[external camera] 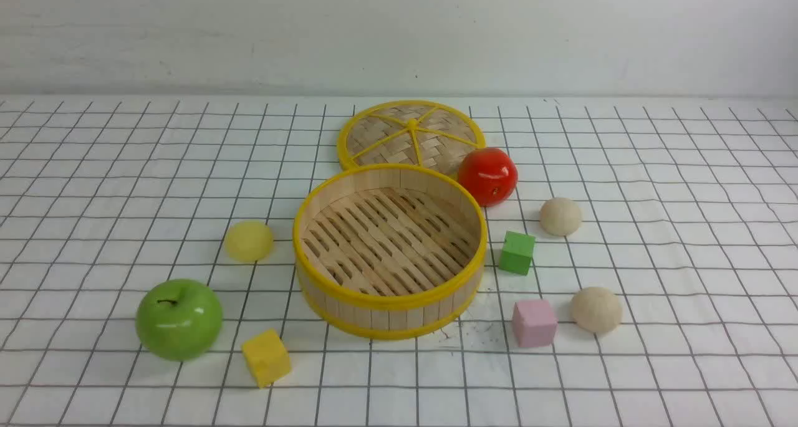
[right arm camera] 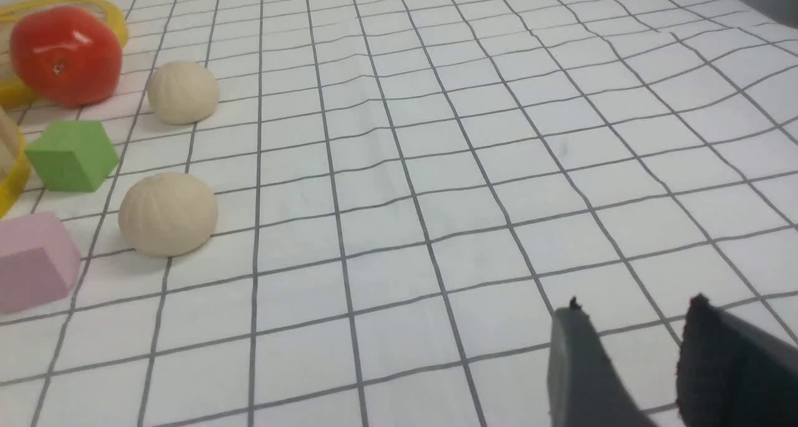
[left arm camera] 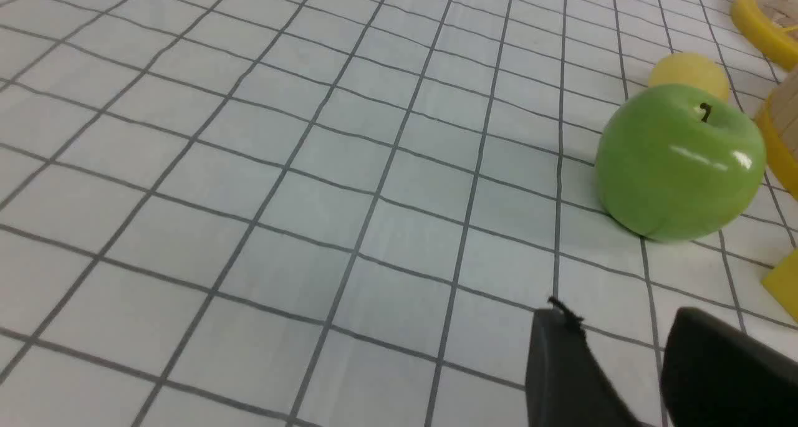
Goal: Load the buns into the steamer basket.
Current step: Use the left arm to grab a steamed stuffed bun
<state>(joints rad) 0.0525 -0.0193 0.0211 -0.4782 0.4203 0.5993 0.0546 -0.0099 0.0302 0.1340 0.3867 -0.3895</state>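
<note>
On the gridded worktop (external camera: pixel 654 165), the yellow bun (external camera: pixel 249 241) lies just left of the steamer basket (external camera: pixel 386 311), the far cream bun (external camera: pixel 560 215) and near cream bun (external camera: pixel 596 309) to its right, all outside it. The left pincer (left arm camera: pixel 620 318) and right pincer (right arm camera: pixel 637 307), both parted and holding nothing, sit well apart from them; a green apple (left arm camera: pixel 679 162) stands between the left pincer and the yellow bun.

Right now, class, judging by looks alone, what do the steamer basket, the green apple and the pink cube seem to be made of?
Steamer basket: pale wood or bamboo, matt, separate slats showing. Green apple: probably plastic, glossy with sharp white highlights. Pink cube: possibly foam or painted wood, matt, no shine.
</note>
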